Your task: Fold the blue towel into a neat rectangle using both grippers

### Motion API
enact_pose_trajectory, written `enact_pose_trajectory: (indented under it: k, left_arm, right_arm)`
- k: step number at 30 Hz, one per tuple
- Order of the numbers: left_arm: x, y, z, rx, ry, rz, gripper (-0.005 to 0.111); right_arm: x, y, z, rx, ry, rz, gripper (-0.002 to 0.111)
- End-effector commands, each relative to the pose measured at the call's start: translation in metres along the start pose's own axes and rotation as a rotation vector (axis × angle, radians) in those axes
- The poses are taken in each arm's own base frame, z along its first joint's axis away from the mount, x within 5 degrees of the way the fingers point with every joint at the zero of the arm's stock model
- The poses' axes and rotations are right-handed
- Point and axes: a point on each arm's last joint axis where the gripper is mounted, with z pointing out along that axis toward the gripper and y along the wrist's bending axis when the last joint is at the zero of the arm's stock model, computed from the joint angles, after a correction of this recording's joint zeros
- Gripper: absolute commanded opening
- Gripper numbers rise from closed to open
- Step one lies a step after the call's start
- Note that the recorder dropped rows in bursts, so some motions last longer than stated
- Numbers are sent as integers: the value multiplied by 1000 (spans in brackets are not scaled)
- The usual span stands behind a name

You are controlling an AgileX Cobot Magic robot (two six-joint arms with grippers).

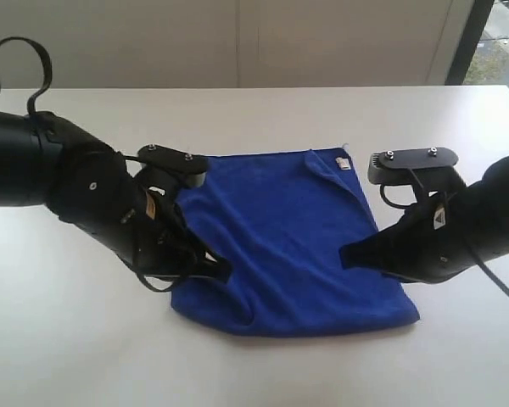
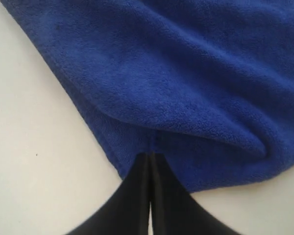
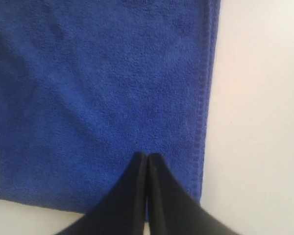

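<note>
The blue towel lies on the white table, mostly flat, with one far corner turned over near a small white label. My left gripper is at the towel's near-left edge. Its jaws are shut, and a small crease of towel runs into the tips of the left gripper. A raised fold sits just beyond them. My right gripper is shut too. The right gripper's tips rest over flat towel close to its stitched side edge, with no cloth seen between them.
The white table runs bare around the towel on all sides. A wall stands behind the table's far edge, and a window strip shows at the back right. A black cable loops up from the left arm.
</note>
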Motion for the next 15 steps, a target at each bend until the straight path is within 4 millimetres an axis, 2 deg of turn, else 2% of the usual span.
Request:
enact_pose_trajectory:
  k: [1, 5, 11, 15]
  left_arm:
    - [1, -1, -2, 6, -13, -10, 0]
    - [3, -1, 5, -1, 11, -8, 0]
    - [8, 1, 29, -18, 71, -25, 0]
    - [9, 1, 34, -18, 73, -46, 0]
  right_arm:
    - [4, -1, 1, 1, 8, -9, 0]
    - [9, -2, 3, 2, 13, -9, 0]
    - [12, -3, 5, 2, 9, -9, 0]
    - [12, -3, 5, 1, 5, -9, 0]
